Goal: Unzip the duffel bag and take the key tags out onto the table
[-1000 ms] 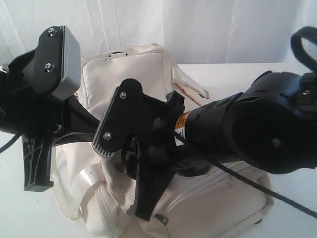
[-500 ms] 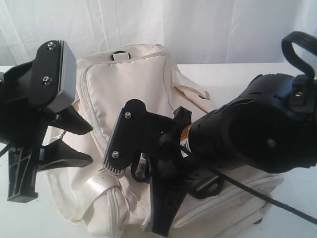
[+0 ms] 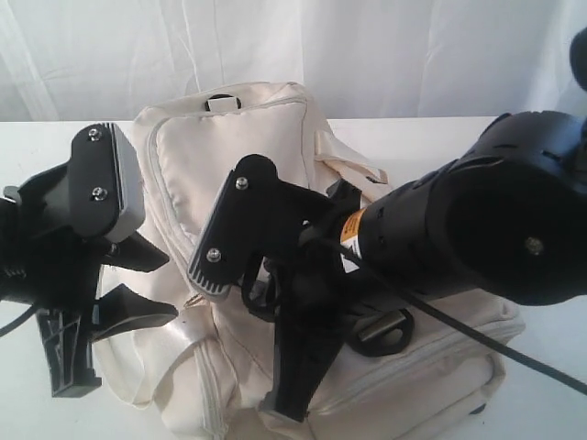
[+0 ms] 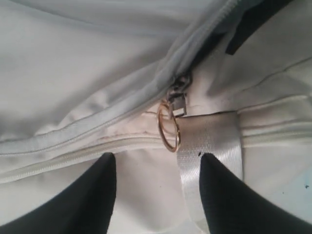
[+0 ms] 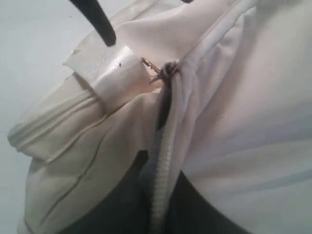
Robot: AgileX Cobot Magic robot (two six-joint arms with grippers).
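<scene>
The cream duffel bag [image 3: 229,156] lies on the white table [image 3: 27,403]. Its zip slider [image 4: 179,90] carries a gold ring [image 4: 168,126] beside a pale webbing strap [image 4: 210,146], and the zip gapes a little, showing dark lining. My left gripper [image 3: 170,289] is open at the bag's left end, its fingertips [image 4: 108,161] just short of the ring and touching nothing. My right gripper [image 5: 163,168] is shut on the bag's zipper edge [image 5: 161,195], a short way along from the slider [image 5: 168,68]. The key tags are hidden.
A black D-ring [image 3: 381,332] hangs on the bag's front side under the right arm [image 3: 477,220]. A white curtain [image 3: 367,46] closes off the back. Bare table shows behind the bag at right [image 3: 431,137].
My left gripper opened and dropped lower beside the bag's left end. My right gripper closed on the zipper edge, and its arm shifted slightly right.
</scene>
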